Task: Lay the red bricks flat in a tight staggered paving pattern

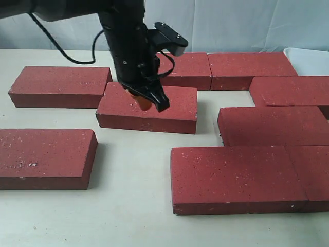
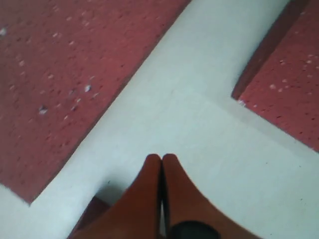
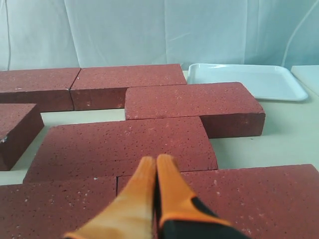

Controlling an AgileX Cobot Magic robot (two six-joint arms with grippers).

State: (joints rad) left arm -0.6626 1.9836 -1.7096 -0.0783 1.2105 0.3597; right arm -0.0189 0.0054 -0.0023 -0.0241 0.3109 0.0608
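Note:
Several red bricks lie flat on the white table. One brick [image 1: 175, 110] in the middle sits askew, and my left gripper [image 1: 150, 101] is well above the table, shut with nothing between its fingers. In the left wrist view the closed fingertips [image 2: 161, 159] point over bare table between a large brick [image 2: 60, 74] and another brick's corner [image 2: 289, 89]. On the right, bricks form a staggered group [image 1: 272, 123] with a front brick [image 1: 236, 177]. My right gripper [image 3: 157, 162] hovers shut over that group [image 3: 124, 144]; it is out of the exterior view.
Two loose bricks lie on the left, one at the back [image 1: 60, 85] and one at the front [image 1: 46, 157]. Two bricks [image 1: 252, 69] line the back. A white tray [image 3: 249, 79] stands at the far right corner [image 1: 311, 59]. A black cable trails behind the left arm.

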